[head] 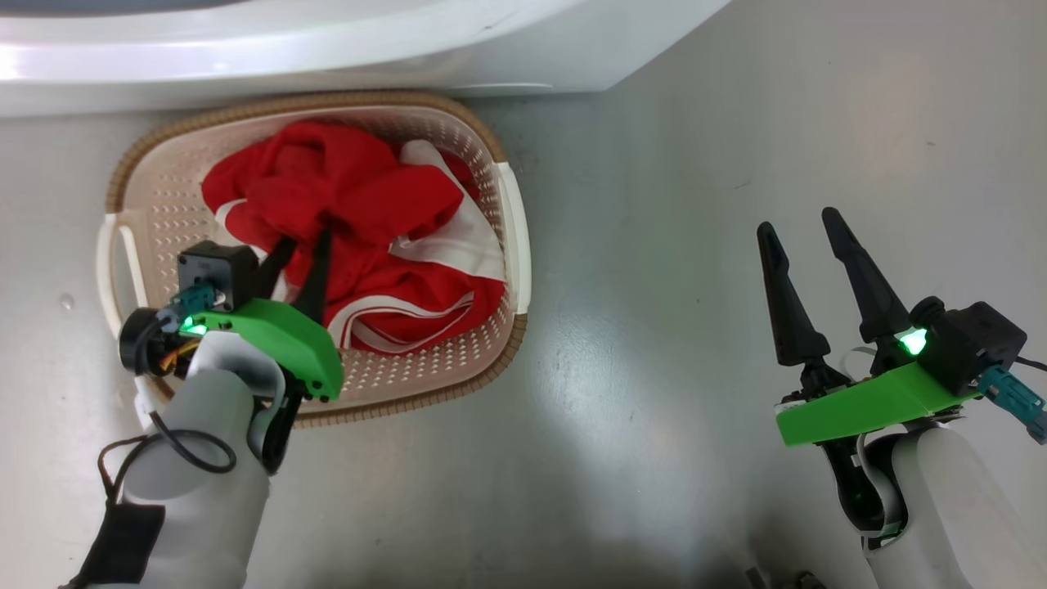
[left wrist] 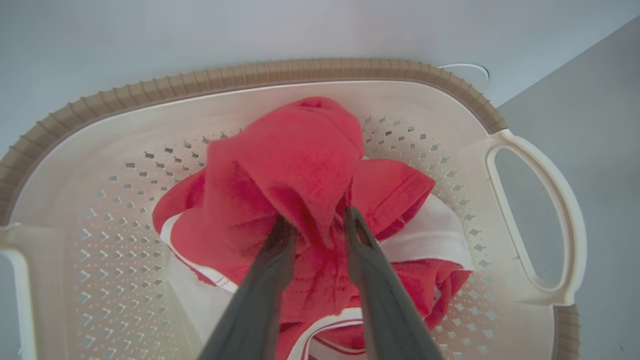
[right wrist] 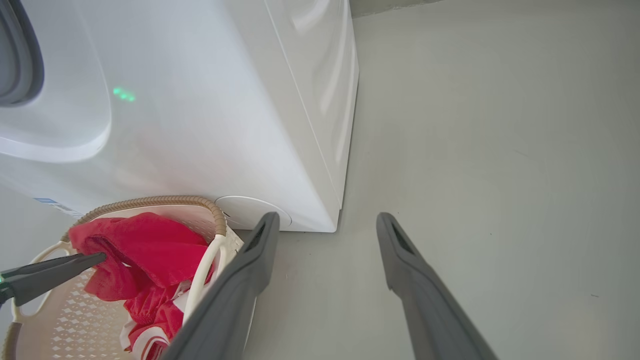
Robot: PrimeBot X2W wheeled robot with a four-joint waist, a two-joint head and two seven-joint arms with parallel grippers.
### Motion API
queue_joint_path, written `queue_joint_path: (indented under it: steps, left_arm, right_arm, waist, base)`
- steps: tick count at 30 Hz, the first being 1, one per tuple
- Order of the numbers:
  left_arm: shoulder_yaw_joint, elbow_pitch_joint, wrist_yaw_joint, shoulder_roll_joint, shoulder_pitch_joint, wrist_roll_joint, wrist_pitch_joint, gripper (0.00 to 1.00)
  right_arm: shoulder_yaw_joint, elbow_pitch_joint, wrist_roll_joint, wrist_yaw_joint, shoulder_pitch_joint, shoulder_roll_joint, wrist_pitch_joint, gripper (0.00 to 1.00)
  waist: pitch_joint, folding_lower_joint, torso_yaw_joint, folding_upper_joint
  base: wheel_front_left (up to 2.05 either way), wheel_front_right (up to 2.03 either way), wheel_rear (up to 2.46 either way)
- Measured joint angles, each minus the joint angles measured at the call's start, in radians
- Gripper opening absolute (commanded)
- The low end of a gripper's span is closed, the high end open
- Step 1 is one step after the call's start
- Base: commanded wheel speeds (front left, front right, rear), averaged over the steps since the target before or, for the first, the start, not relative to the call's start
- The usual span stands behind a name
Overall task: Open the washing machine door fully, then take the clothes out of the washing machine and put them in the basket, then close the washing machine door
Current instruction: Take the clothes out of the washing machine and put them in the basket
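Rightward, open floor (head: 654,245), basket (head: 425,397) beside washing machine (head: 245,49)

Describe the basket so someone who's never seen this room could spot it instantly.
Start at the big white washing machine; on the grey floor at its foot sits the basket. Unlike the smooth plain machine, it is low, cream and perforated, with a brown woven-look rim, white side handles and red-and-white clothes heaped inside.

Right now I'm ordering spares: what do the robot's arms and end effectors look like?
Left end effector and right end effector: each two long black fingers on a bright green plate, with a green light, black camera box, teal plug. Pale forearms; black cable loop on the left.
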Motion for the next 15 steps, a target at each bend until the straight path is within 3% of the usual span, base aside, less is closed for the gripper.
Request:
queue_joint_path:
  steps: [1,2,15]
  left_arm:
    - [-0.002,0.000,0.000,0.000,0.000,-0.003,0.000,0.93]
    - [-0.002,-0.001,0.000,0.000,0.000,-0.008,0.000,1.00]
    - [0.062,-0.076,0.000,-0.002,0.073,-0.033,0.000,1.00]
  right_arm:
    - [0.000,0.001,0.000,0.000,0.000,0.000,0.000,1.00]
    - [-0.001,0.001,0.000,0.000,0.000,0.000,0.000,1.00]
    - [0.003,0.028,-0.006,0.000,0.000,-0.004,0.000,1.00]
  waist:
    - [-0.003,0.0000,0.001,0.0000]
    - [-0.007,0.0000,0.003,0.0000]
    - [-0.090,0.0001,0.021,0.0000]
  base:
    - [0.00,0.00,0.00]
    - [0.00,0.00,0.00]
    - [0.00,0.00,0.00]
